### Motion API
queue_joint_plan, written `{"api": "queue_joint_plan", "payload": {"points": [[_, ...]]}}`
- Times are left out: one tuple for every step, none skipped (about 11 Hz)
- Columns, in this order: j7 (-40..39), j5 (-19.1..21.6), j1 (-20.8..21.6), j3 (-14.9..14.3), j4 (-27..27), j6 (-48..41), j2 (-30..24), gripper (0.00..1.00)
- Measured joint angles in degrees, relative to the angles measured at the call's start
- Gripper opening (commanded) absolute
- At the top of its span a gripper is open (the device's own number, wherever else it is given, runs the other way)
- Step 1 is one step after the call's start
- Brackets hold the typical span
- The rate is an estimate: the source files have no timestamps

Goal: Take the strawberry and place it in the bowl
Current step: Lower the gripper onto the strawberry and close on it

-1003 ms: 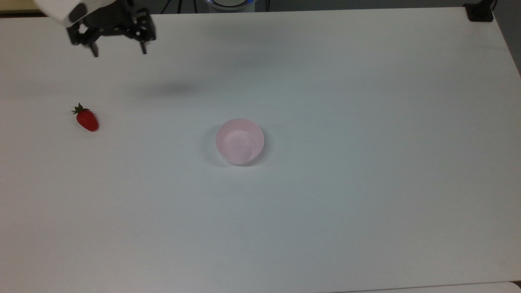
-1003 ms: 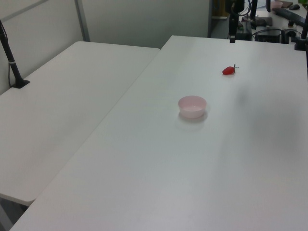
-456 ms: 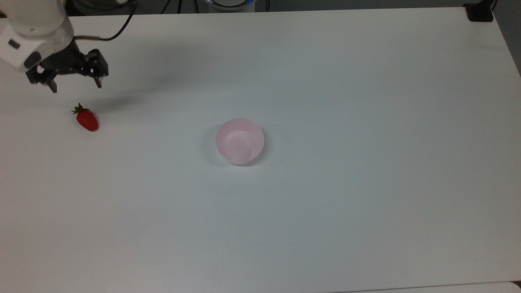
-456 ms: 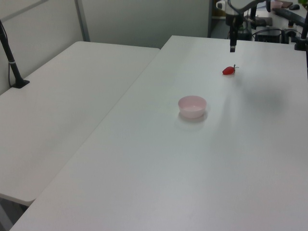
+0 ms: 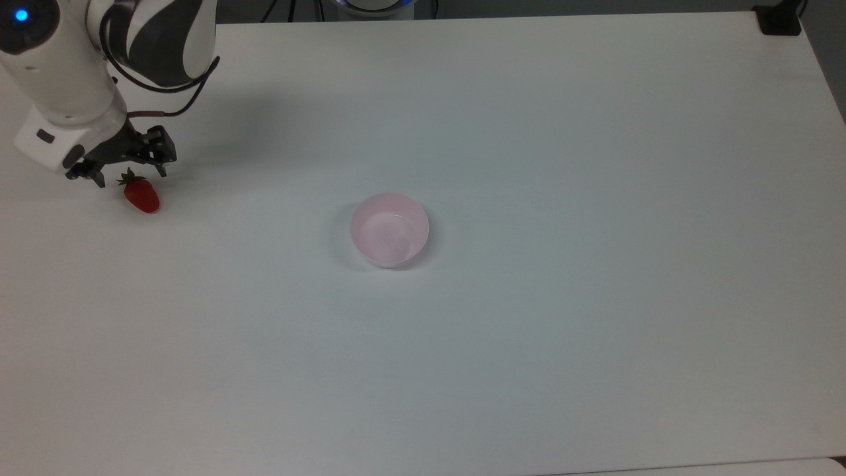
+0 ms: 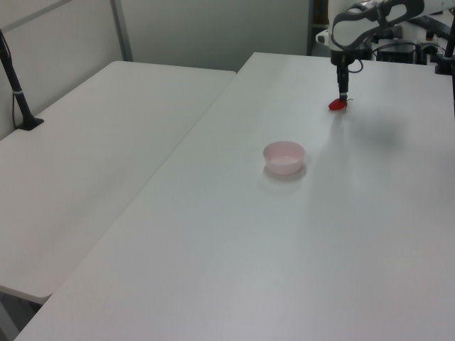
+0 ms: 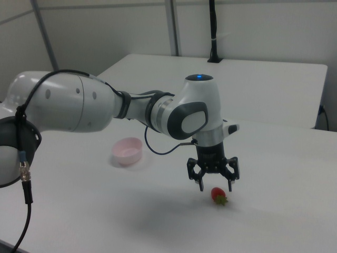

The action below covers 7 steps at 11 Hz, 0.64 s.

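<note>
Strawberry [image 5: 143, 196] lay on the table [image 5: 529, 363], well apart from the bowl [image 5: 390, 229], toward the top view's left. Gripper [image 5: 129, 178] hung just above its leafy end, fingers spread, empty. You probably weren't centred on the berry; shift toward the red body before descending, then close gently.

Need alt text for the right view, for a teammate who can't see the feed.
The gripper, fingers open, hangs just above a red strawberry lying on the white table. The arm reaches in from the right view's left. A pale-pink bowl sits further back, towards the right view's left.
</note>
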Motion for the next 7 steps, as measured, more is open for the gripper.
{"api": "queue_joint_plan", "payload": {"points": [[-0.1, -0.9, 0.0, 0.0, 0.0, 0.0, 0.7, 0.70], [-0.2, -1.3, 0.0, 0.0, 0.0, 0.8, 1.4, 0.64], [-0.2, -1.5, 0.0, 0.0, 0.0, 1.9, 2.2, 0.64], [-0.2, -1.7, 0.0, 0.0, 0.0, 2.8, 2.9, 0.60], [-0.3, -2.0, 0.0, 0.0, 0.0, 3.2, 3.5, 0.50], [-0.3, -2.0, 0.0, 0.1, 0.0, 3.4, 3.8, 0.42], [-0.3, -2.0, 0.1, 0.1, 0.1, 3.4, 3.8, 0.42]]}}
